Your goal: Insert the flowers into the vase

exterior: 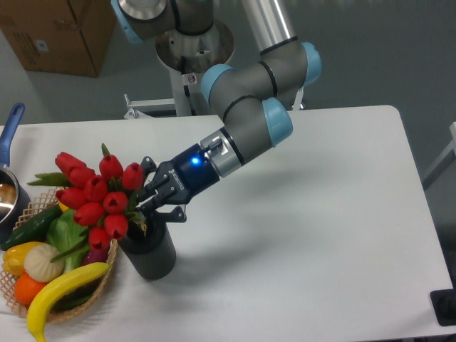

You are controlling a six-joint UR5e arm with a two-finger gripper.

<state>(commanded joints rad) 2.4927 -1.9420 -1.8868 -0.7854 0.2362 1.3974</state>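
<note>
Nearly done: gripper (146, 201) fingers closed around the flowers (96, 196) stems, which enter the vase (149, 254) mouth at a leftward tilt near the basket (43, 285). Remaining: seat, release.

a white table (313, 214) carries the dark vase (151, 258), a wicker basket (100, 288) and a blue-handled pot (8, 187).

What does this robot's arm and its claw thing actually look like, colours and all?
The arm is made of smooth silver-grey metal tubes linked by rounded grey joints with light blue caps. Near the wrist sits a silver ring with a small glowing blue light. The gripper is black, with two jointed, mechanical-looking fingers and faint white lettering on its body. No loose cables show.
</note>
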